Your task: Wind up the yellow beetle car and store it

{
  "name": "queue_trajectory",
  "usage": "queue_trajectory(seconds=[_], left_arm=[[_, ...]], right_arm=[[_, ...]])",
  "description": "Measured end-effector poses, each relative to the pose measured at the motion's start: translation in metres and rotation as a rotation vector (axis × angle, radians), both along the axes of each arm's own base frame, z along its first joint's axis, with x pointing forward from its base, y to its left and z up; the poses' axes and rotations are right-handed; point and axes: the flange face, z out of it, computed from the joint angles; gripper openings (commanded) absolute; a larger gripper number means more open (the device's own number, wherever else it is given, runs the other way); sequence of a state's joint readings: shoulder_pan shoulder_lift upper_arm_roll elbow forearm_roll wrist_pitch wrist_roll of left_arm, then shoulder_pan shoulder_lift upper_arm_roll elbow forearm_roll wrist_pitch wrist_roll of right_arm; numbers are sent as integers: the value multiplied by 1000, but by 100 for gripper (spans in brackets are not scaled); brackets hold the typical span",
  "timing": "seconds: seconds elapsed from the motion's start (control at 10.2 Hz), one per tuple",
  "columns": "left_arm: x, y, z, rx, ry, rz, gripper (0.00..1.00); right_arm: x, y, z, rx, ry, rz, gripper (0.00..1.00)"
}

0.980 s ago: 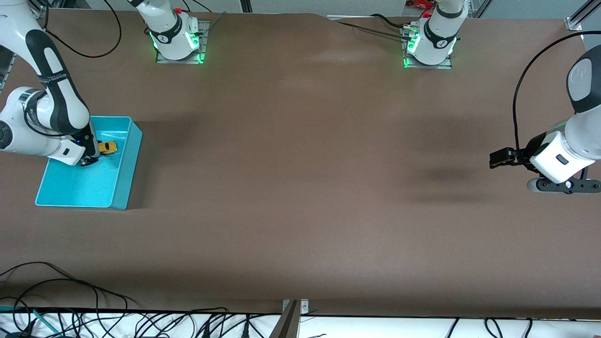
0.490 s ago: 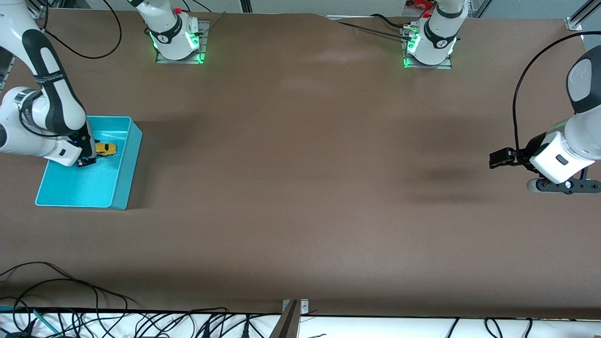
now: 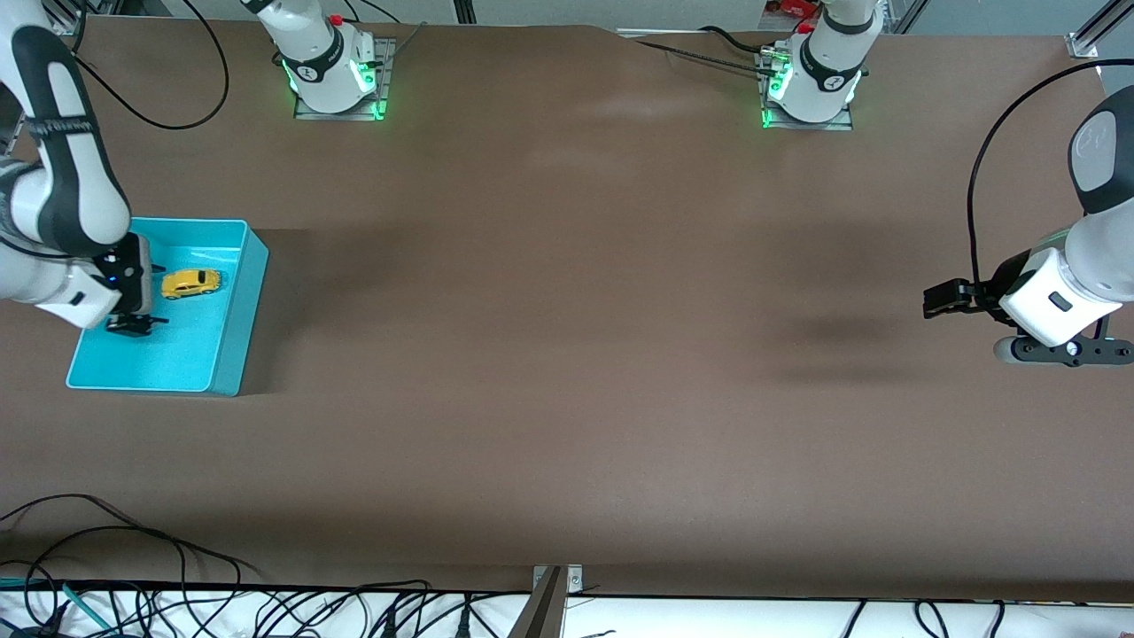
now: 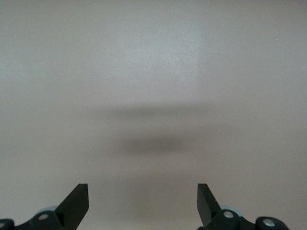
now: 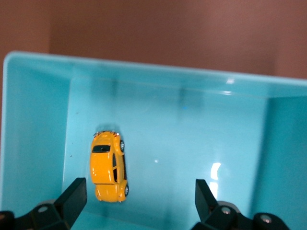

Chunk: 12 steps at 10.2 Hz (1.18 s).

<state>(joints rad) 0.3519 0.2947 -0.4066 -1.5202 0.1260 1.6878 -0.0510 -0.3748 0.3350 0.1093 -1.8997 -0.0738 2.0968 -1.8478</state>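
Front view: yellow beetle car (image 3: 190, 283) rests in the teal bin (image 3: 232, 354), judged stored. Right hand (image 3: 129, 325) hangs over the bin, fingers wide, released. Left hand (image 3: 946, 297) waits wide over the counter (image 3: 567, 354).

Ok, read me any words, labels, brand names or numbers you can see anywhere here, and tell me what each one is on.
Band around the right arm: a line of white lettering, too small to read.
Round marks on the two arm bases: logos, no legible text.
Yellow beetle car and the turquoise bin it lies in: no lettering visible.
Table: none.

Glossy yellow beetle car (image 5: 109, 172) in smooth plastic-looking teal bin (image 5: 240, 139); matt brown tabletop (image 3: 567, 354).
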Motion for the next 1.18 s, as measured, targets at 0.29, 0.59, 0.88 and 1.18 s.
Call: queue_trajectory(seconds=[0.29,0.59,0.88,1.18], left_arm=[[0,0,0,0,0,0,100],[0,0,0,0,0,0,100],[0,0,0,0,0,0,100],[0,0,0,0,0,0,100]], right_arm=[[19,67,77,-41,-89,-346,100],[6,112,129,-57,-86,-803,100],[-18,174,191,-83,-114,-1197,100],[-38,197,230,-71,-136,-1389,100]])
